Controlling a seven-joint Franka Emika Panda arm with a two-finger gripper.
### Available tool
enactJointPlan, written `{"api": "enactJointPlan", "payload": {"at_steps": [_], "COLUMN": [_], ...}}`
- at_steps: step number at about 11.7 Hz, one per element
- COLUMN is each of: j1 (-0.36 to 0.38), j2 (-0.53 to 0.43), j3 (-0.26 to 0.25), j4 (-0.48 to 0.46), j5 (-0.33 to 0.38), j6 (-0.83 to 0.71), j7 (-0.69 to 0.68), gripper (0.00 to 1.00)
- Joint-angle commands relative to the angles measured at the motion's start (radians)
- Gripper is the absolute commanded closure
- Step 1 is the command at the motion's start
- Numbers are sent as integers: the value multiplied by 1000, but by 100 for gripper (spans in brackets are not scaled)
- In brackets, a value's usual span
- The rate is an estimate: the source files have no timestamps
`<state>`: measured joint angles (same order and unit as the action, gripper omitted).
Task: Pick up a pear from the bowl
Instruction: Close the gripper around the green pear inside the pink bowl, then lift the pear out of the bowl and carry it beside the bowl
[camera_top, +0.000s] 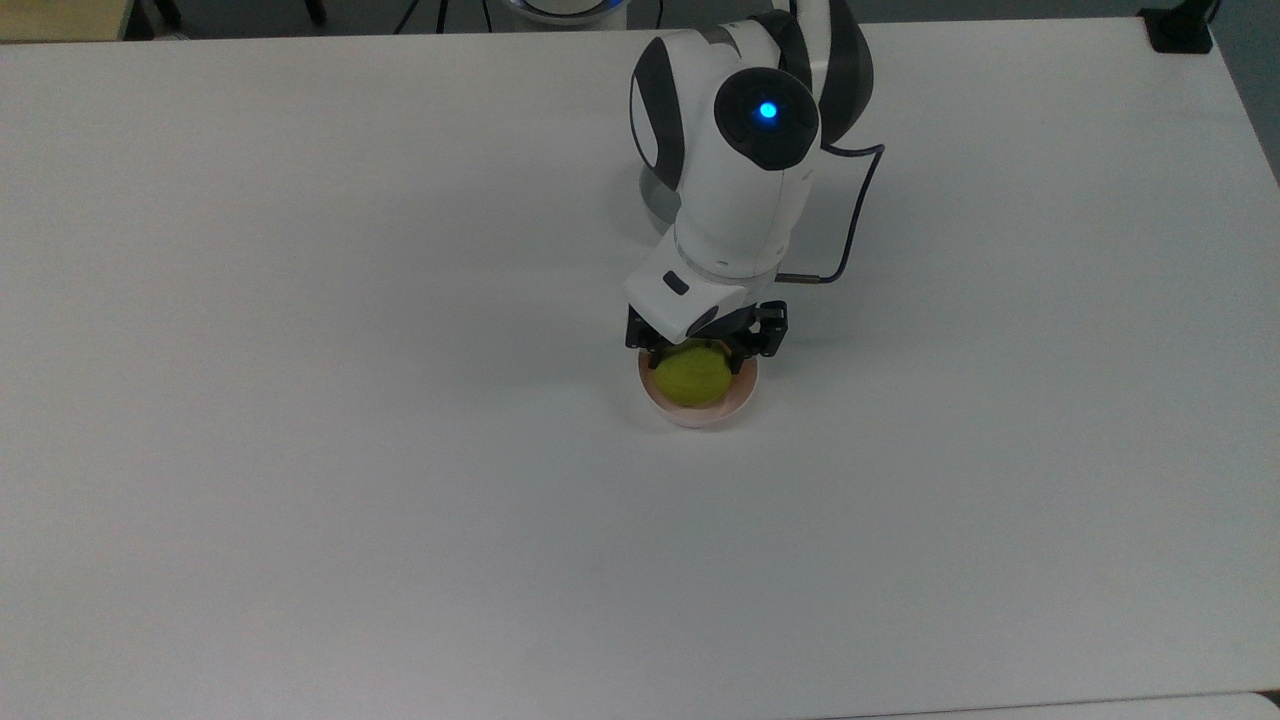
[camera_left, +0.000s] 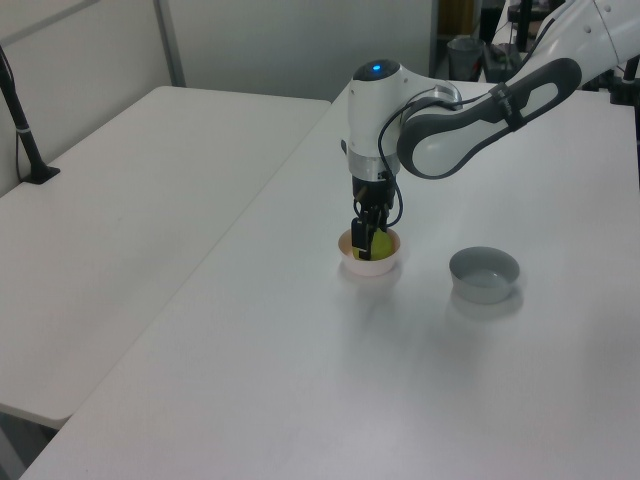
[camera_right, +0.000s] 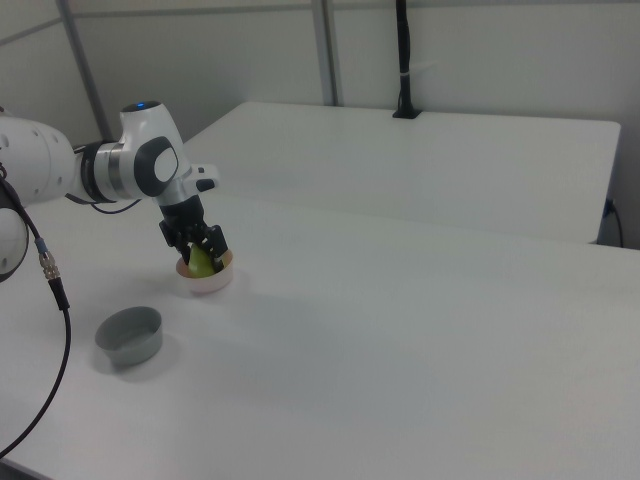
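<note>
The yellow-green pear (camera_top: 693, 378) lies in the small pale pink bowl (camera_top: 700, 420) near the table's middle. My gripper (camera_top: 697, 355) reaches straight down into the bowl, its black fingers pressed against the pear on either side. The left view shows the pear (camera_left: 378, 243) in the bowl (camera_left: 370, 266), partly hidden behind the gripper (camera_left: 368, 243). In the right view the gripper (camera_right: 203, 250) straddles the pear (camera_right: 203, 262) inside the bowl (camera_right: 205, 283). The pear still rests in the bowl.
A grey bowl (camera_left: 484, 273) of similar size stands on the white table to the left view's right of the pink one; the grey bowl (camera_right: 129, 335) is nearer the camera in the right view. A second white table (camera_right: 420, 160) adjoins. The arm's base (camera_top: 660, 190) stands behind the bowl.
</note>
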<state>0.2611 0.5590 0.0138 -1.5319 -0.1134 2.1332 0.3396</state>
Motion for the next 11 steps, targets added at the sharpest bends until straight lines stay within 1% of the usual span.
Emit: {"api": "enactJointPlan", "payload": {"at_steps": [1,3,4,8,10,11], "j1": [9,9,10,9,0,-14], "j2": [-16,-74,-102,-214,-228,-226], "j3": [-5,-5,-3,-3,-5,-8], "j4": [-5,-4,-1,36,35,35], "j5": [-20,-8,-5,6,4,6], "j6": [16,-11,-53,-146,-157,-167], "j7": [22,21,21,19,10,-20], "gripper": [50,50,50,50,50,50]}}
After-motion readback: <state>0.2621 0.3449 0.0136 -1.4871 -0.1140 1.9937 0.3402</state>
